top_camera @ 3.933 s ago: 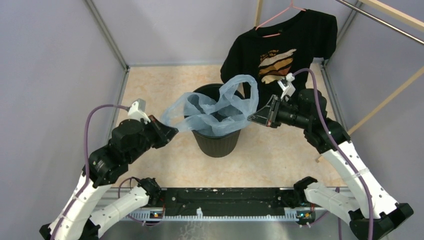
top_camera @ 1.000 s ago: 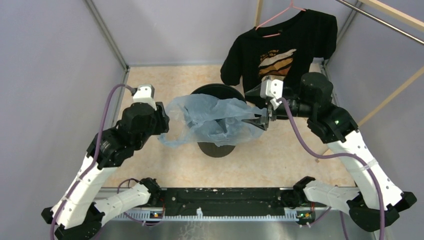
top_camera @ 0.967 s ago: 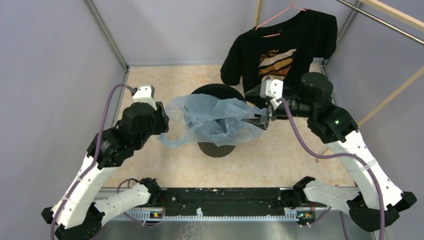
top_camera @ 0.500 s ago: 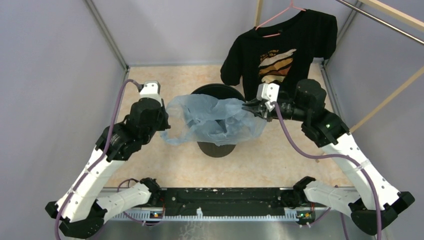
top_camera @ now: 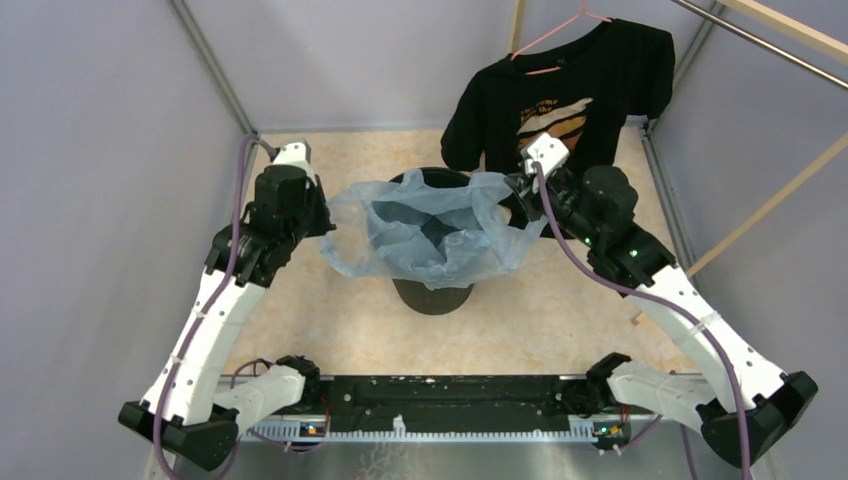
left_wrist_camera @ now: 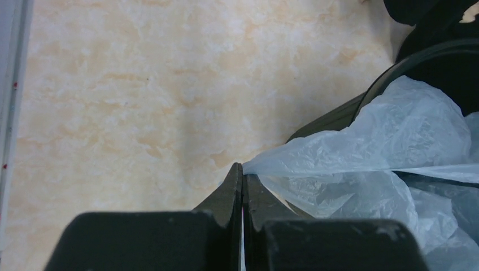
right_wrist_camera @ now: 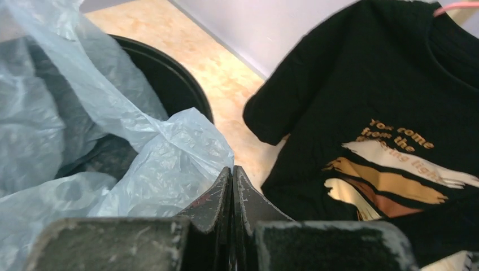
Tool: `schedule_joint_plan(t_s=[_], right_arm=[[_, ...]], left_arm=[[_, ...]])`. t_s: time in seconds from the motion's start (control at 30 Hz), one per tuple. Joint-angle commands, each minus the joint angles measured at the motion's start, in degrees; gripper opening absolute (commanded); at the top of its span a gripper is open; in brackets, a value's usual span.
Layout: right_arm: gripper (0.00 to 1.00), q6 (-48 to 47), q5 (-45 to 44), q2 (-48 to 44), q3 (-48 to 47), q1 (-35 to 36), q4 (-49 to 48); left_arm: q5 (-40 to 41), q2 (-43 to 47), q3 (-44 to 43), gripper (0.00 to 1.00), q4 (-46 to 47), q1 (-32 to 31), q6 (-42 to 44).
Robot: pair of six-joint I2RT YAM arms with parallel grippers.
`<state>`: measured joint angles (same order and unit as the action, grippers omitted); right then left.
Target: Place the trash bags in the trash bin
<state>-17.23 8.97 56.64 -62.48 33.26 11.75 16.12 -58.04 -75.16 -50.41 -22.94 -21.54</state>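
Counter point(top_camera: 300, 330) beige, marbled. Next largest, trash bags point(top_camera: 430, 235): pale-blue film stretched open over trash bin point(top_camera: 432, 295), mid-counter toward far edge. Film middle sags inside, edges drape outside rim. Left pincer point(left_wrist_camera: 242, 175) pressed together, pinching film's left edge. Right pincer point(right_wrist_camera: 232, 172) likewise on right edge. Judgement: partway. Film over mouth, not yet tucked in; lowering and release left.

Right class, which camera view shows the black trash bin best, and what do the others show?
Top external: the trash bin shows rim and side wall, the trash bag draped across its mouth. Each wrist view catches only an arc of rim.
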Motion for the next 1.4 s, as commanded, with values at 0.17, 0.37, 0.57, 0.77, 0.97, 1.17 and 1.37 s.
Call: schedule_joint_plan(t_s=[0.17, 0.37, 0.57, 0.77, 0.97, 1.17, 1.37], right_arm=[[0.0, 10.46, -9.22, 8.1, -3.3, -4.65, -6.34], [0.0, 12.42, -3.44, 12.19, -3.93, -6.31, -8.36], [0.0, 13.72, -2.28, 16.12, -4.38, -6.87, -11.43], [0.0, 14.51, -1.85, 20.33, -5.28, -7.94, -13.46], [0.0, 15.7, -1.68, 22.27, -2.17, -8.24, -15.27], [0.0, 16.55, 0.14, 22.12, 1.33, -8.25, -15.39], [0.0, 19.26, -1.19, 22.96, 2.64, -8.32, -17.19]], left_arm=[[-15.8, -5.1, 1.94, 0.0, 9.16, 8.35, 3.34], [-18.38, -5.56, 2.69, 0.08, 11.07, 11.13, 4.56], [-20.92, -8.0, 1.9, 0.1, 12.91, 11.77, 5.73], [-22.74, -8.87, 1.53, 0.15, 14.34, 12.7, 6.14], [-22.05, -12.08, 2.07, 0.12, 14.99, 13.34, 6.6], [-23.14, -14.23, 6.67, 0.08, 17.69, 13.68, 6.46], [-27.33, -15.24, 6.63, 0.09, 18.45, 13.71, 5.76]])
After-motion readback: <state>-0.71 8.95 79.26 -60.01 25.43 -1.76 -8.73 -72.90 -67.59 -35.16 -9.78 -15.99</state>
